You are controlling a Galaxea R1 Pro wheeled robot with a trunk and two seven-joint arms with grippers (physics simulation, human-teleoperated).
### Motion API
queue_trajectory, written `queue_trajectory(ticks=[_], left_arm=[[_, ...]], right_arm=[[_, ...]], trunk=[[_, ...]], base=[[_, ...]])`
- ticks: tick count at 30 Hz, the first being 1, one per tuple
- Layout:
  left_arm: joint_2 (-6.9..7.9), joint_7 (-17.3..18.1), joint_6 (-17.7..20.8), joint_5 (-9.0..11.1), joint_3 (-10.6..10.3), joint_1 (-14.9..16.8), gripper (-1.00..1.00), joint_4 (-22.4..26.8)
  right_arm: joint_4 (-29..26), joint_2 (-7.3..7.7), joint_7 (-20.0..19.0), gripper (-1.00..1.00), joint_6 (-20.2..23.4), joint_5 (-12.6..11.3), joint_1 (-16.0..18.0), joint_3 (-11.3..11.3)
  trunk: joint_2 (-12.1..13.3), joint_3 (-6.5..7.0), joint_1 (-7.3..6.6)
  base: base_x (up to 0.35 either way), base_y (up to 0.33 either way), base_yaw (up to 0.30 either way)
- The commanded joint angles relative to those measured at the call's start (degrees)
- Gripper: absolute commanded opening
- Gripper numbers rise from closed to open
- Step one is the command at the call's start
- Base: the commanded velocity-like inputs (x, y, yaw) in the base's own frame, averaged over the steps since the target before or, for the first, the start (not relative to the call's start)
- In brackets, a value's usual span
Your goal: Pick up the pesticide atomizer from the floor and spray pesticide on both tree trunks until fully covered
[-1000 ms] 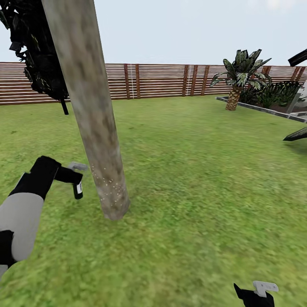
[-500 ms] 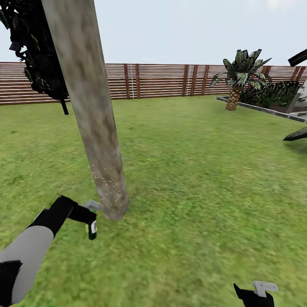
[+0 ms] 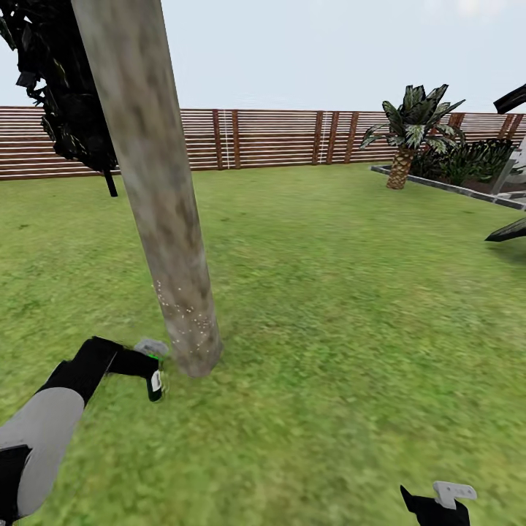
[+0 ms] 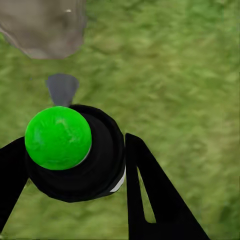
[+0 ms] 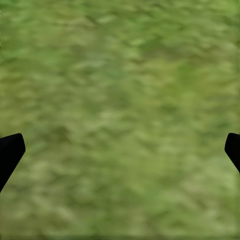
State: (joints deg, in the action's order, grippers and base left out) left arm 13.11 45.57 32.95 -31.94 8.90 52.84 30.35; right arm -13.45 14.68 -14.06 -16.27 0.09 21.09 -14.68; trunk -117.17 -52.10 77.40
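Left gripper (image 4: 75, 165) clamped on small dark round spray bottle (image 4: 95, 165) with bright green top, over blurry green grass (image 4: 175, 75).
Mottled grey-beige tree trunk base (image 4: 45, 25) near the bottle; grey patch (image 4: 62, 88) between them, possibly spray.

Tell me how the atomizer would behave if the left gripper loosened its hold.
The pesticide atomizer looks small, rigid and round-bodied, so it could slip between the left gripper's fingers. Dropped on the grass, it would probably tip and roll little.
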Motion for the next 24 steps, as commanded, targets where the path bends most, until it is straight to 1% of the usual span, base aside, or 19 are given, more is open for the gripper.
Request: queue_trajectory(ticks=[1,2,3,4,5,6,7,8,10,12,13,15,17,18,19,20,21,23,24], left_arm=[[0.14,-1.6,0.1,0.3,1.5,0.0,-1.00,0.0],[0.18,-3.1,0.0,0.4,2.5,0.0,-1.00,-0.1],[-0.20,-5.5,0.0,0.5,3.4,0.0,-1.00,-0.5],[-1.81,-6.6,-0.1,0.4,3.8,-0.4,-1.00,-0.7],[-3.00,-6.9,-0.1,0.3,3.9,-0.9,-1.00,-0.6],[-4.85,-7.2,-0.1,0.0,3.9,-1.9,-1.00,-0.2],[-6.22,-7.3,-0.1,-0.3,3.7,-2.6,-1.00,0.1],[-7.17,-7.5,0.0,-0.5,3.3,-3.0,-1.00,0.3],[-7.87,-7.7,0.0,-0.5,3.1,-3.2,-1.00,0.4],[-8.19,-7.7,0.1,-0.4,3.1,-3.2,-1.00,0.4],[-8.65,-7.9,0.2,-0.4,3.0,-3.3,-1.00,0.4],[-10.50,-9.1,0.4,-0.6,2.9,-3.2,-1.00,1.7],[-12.48,-11.0,1.1,-0.6,2.9,-2.9,-1.00,4.9],[-13.72,-11.6,2.2,-0.6,2.8,-2.7,-1.00,7.2],[-14.91,-11.9,4.8,-0.6,2.7,-2.3,-1.00,9.6],[-15.55,-12.0,7.2,-0.6,2.7,-1.6,-1.00,11.3],[-16.27,-11.9,12.3,-0.5,2.7,0.2,-1.00,14.9],[-16.50,-11.7,18.2,-0.4,2.2,3.1,-1.00,19.1],[-16.42,-11.7,18.8,-0.4,1.7,3.5,-1.00,19.7]], right_arm=[[0.0,0.00,0.0,1.00,0.0,0.0,0.0,0.0],[0.0,0.00,0.0,1.00,0.0,0.0,0.0,0.0],[0.0,0.00,0.0,1.00,0.0,0.0,0.0,0.0],[0.0,0.00,0.0,1.00,0.0,0.0,0.0,0.0],[0.0,0.00,0.0,1.00,0.0,0.0,0.0,0.0],[0.0,0.00,0.0,1.00,0.0,0.0,0.0,0.0],[0.0,0.00,0.0,1.00,0.0,0.0,0.0,0.0],[0.0,0.00,0.0,1.00,0.0,0.0,0.0,0.0],[0.0,0.00,0.0,1.00,0.0,0.0,0.0,0.0],[0.0,0.00,0.0,1.00,0.0,0.0,0.0,0.0],[0.0,0.00,0.0,1.00,0.0,0.0,0.0,0.0],[0.0,0.00,0.0,1.00,0.0,0.0,0.0,0.0],[0.0,0.00,0.0,1.00,0.0,0.0,0.0,0.1],[0.0,0.00,0.0,1.00,0.0,0.0,0.0,0.1],[0.0,0.00,0.0,1.00,0.0,0.0,0.0,0.1],[0.0,0.00,0.0,1.00,0.0,0.0,0.0,0.1],[0.0,0.00,0.0,1.00,0.0,0.0,0.0,0.1],[0.0,0.00,0.0,1.00,0.0,0.0,0.0,0.1],[0.0,0.00,0.0,1.00,0.0,0.0,0.0,0.0]], trunk=[[0.0,0.00,0.00],[0.0,0.00,0.00],[0.0,0.00,0.00],[0.0,0.00,0.00],[0.0,0.00,0.00],[0.0,0.00,0.00],[0.0,0.00,0.00],[0.0,0.00,0.00],[0.0,0.00,0.00],[0.0,0.00,0.00],[0.0,0.00,0.00],[0.0,0.00,0.00],[0.0,0.00,0.00],[0.0,0.00,0.00],[0.0,0.00,0.00],[0.0,0.00,0.00],[0.0,0.00,0.00],[0.0,0.00,0.00],[0.0,0.00,0.00]], base=[[0.000,0.000,0.000],[0.000,0.000,0.000],[0.000,0.000,0.000],[0.000,0.000,0.000],[0.000,0.000,0.000],[0.000,0.000,0.000],[0.000,0.000,0.000],[-0.023,0.000,0.000],[-0.208,0.000,0.000],[-0.233,0.000,0.000],[-0.082,0.000,0.000],[-0.032,0.000,0.000],[-0.009,0.000,0.000],[-0.004,0.000,0.000],[-0.002,0.000,0.000],[-0.001,0.000,0.000],[0.000,0.000,0.000],[0.000,0.000,0.000],[0.000,0.000,0.000]])
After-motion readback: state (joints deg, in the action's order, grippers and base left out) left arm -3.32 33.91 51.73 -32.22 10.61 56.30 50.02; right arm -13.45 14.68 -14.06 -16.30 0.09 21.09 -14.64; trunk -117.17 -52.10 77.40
